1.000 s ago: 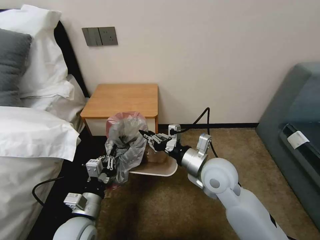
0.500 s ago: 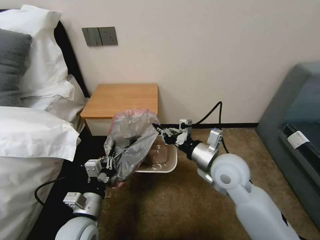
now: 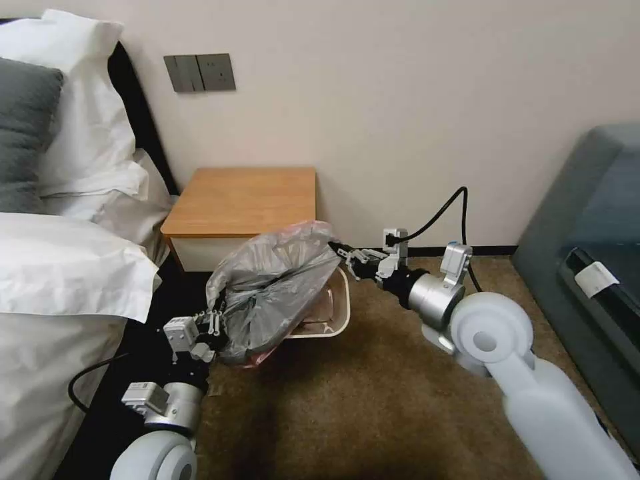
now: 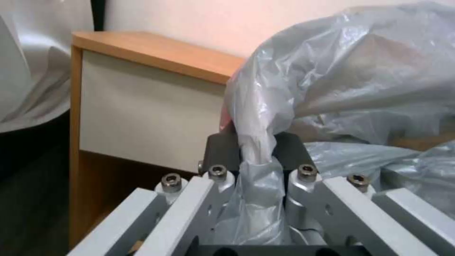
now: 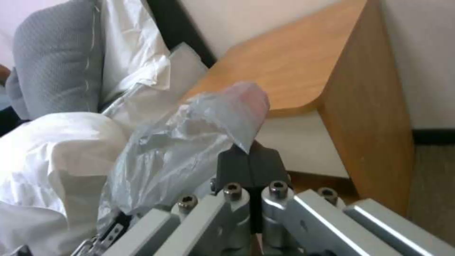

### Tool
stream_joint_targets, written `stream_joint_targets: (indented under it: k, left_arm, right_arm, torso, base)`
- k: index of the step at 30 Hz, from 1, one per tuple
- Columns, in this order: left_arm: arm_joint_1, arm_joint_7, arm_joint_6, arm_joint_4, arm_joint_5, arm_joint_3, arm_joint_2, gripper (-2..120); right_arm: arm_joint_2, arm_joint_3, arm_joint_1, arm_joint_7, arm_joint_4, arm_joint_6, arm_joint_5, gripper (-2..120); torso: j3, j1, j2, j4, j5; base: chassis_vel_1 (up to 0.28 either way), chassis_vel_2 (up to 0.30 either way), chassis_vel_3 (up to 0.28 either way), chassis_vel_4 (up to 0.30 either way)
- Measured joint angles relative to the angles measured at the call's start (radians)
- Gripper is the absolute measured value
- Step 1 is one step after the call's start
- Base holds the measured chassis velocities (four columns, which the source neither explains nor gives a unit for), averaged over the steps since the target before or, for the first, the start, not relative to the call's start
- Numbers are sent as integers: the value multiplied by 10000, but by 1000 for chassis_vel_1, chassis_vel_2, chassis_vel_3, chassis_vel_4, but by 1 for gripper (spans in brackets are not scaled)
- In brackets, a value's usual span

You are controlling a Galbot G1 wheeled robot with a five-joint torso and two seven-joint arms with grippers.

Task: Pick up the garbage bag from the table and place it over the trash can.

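From the head camera, the garbage bag (image 3: 277, 283) is stretched between both arms above the trash can (image 3: 333, 319), which stands on the carpet just in front of the worktop (image 3: 243, 200). The left tool (image 3: 212, 328) pinches the bag's near edge low beside the bed, while the right tool (image 3: 348, 255) holds the far edge, so the mouth is spread across the rim, probably ready to be drawn down over it. From the left wrist camera, the left tool (image 4: 253, 151) is clamped on a twisted rope of grey plastic between its dark pads. From the right wrist camera, the right tool (image 5: 250, 165) has its pads pressed together on a thin corner of the bag (image 5: 208, 128), with the worktop (image 5: 294, 67) behind.
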Motion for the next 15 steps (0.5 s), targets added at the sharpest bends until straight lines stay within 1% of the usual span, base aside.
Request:
stream_joint_targets:
  k: [3,5,7,8,9,11,12,13,15]
  left_arm:
    - [-81,11,32,24,-137,-62,-19,10]
    - [-106,14,51,24,-216,-94,-14,10]
    - [-137,26,87,24,-330,-160,-5,10]
    - [-137,26,87,24,-330,-160,-5,10]
    - [-146,39,96,25,-360,-189,-4,10]
    - [-161,90,98,75,-409,-263,-2,10]
    - [-161,90,98,75,-409,-263,-2,10]
    - [-157,140,98,90,-430,-295,-3,10]
    - [-132,214,96,94,-464,-337,-5,10]
  right_arm:
    - [-196,117,72,80,-87,-163,713,0]
    - [-239,141,97,122,-96,-191,891,0]
    - [-262,196,145,362,-114,-212,1428,0]
    - [-262,196,145,362,-114,-212,1428,0]
    - [-244,243,182,626,-122,-213,1954,0]
    - [-110,426,326,1720,-140,-213,3631,0]
    - [-110,426,326,1720,-140,-213,3631,0]
    - [-55,490,397,2097,-178,-195,4235,0]
    - [-11,552,491,2410,-300,-113,4796,0]
  torso:
    - [0,0,0,0,1]
    - [0,0,0,1,0]
    - [0,0,0,0,0]
    - [0,0,0,0,0]
    - [0,0,0,0,-1]
    - [0,0,0,1,-1]
    - [0,0,0,1,-1]
    - [0,0,0,1,-1]
    - [0,0,0,1,0]
  base:
    - [0,0,0,0]
    - [0,0,0,0]
    - [0,0,0,0]
    - [0,0,0,0]
    - [0,0,0,0]
    - [0,0,0,0]
    - [0,0,0,0]
    - [0,0,0,0]
    - [0,0,0,0]
